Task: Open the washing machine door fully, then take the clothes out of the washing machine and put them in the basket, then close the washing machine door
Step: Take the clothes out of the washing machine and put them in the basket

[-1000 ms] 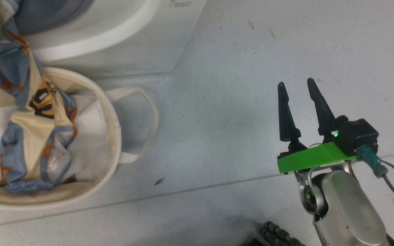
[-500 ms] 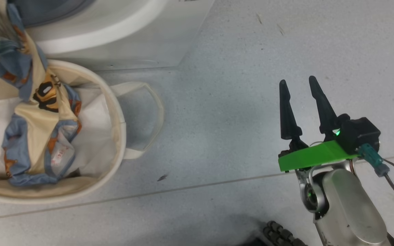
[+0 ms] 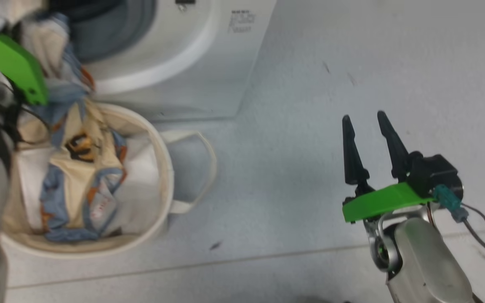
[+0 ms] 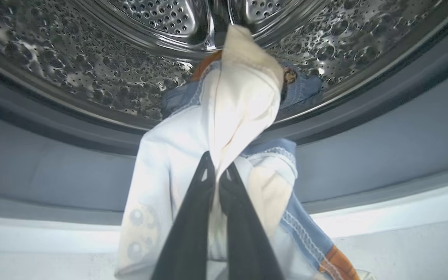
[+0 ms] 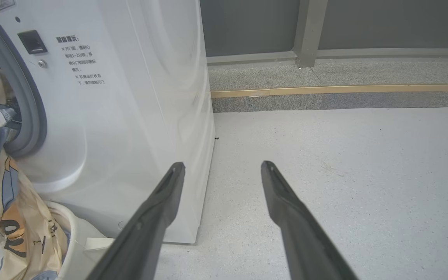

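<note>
**1. Change of state.** Within the last second the left gripper (image 4: 217, 177) has gone from open to closed. Its 2 dark fingers (image 4: 187, 233) now pinch a cream fold of the clothes (image 4: 247, 101) at the mouth of the perforated steel drum (image 4: 91, 74), in front of the grey gasket (image 4: 53, 175). The head view has also swung toward the washing machine (image 3: 175, 59). Treat this as camera motion, not as motion of the basket (image 3: 166, 168).

**2. Location of the load.** The clothes form 1 continuous run. The far end lies inside the drum and the middle hangs over the gasket lip. The blue, orange-printed lower part already rests in the basket, which stands just beside the machine front.

**3. Right gripper.** The right gripper (image 3: 363, 117) has its jaws spread wide and holds nothing. It hovers over the bare floor (image 3: 301, 75), well apart from the basket.

**4. Meaning for the task.**
- The fresh grip indicates that the extraction step is in hand.
- The next move probably calls for a pull outward and down toward the basket.
- The end inside the drum may drag on the gasket lip.
- Door closure is not yet done.
</note>
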Controlling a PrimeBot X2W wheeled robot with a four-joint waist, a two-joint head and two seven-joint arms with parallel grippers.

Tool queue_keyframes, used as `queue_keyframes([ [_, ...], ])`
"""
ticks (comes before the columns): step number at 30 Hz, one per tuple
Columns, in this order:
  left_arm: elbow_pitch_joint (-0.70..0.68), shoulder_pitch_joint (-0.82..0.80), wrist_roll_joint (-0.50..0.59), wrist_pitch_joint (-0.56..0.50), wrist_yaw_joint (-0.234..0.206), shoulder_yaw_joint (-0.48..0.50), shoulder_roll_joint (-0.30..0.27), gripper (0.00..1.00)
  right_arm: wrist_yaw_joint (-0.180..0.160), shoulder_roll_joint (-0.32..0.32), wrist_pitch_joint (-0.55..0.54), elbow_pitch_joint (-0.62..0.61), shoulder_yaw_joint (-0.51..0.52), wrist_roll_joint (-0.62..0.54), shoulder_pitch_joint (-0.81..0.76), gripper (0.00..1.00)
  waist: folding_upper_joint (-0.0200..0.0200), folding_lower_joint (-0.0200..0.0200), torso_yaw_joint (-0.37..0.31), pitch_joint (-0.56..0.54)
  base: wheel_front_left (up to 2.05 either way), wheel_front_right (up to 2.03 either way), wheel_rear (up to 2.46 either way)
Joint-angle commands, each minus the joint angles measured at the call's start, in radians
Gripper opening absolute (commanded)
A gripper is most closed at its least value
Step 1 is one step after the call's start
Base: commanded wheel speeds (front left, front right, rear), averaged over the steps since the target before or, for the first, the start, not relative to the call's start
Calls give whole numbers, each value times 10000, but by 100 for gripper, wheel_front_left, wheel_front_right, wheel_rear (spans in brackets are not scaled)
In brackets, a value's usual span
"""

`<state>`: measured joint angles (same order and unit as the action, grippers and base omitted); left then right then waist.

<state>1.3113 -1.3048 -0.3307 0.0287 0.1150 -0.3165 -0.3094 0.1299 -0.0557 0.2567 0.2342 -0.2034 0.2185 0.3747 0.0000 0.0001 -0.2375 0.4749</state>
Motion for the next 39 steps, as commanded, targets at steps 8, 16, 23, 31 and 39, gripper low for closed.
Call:
queue_keyframes([
  [8,-254,1427,-372,1734,120,96,-96,0,8,38,51,197,-249,-53,-664,100,0,-1,689,-2152,0,0,0],
  [16,-978,3698,-635,2288,153,-257,340,0,8,-192,51,598,-472,188,-1157,100,0,-1,907,-3599,0,0,0],
  [23,-1511,5552,-1158,2327,155,-233,408,0,8,-353,51,729,-696,370,-1339,100,0,-1,709,-4087,0,0,0],
  [31,-1300,6086,-1696,2329,156,215,362,0,8,-533,51,620,-796,352,-1044,100,0,-1,300,-3681,0,0,0],
  [39,-550,5639,-2000,2226,156,272,327,0,8,-605,51,255,-606,192,-678,100,0,-1,-30,-2513,0,0,0],
])
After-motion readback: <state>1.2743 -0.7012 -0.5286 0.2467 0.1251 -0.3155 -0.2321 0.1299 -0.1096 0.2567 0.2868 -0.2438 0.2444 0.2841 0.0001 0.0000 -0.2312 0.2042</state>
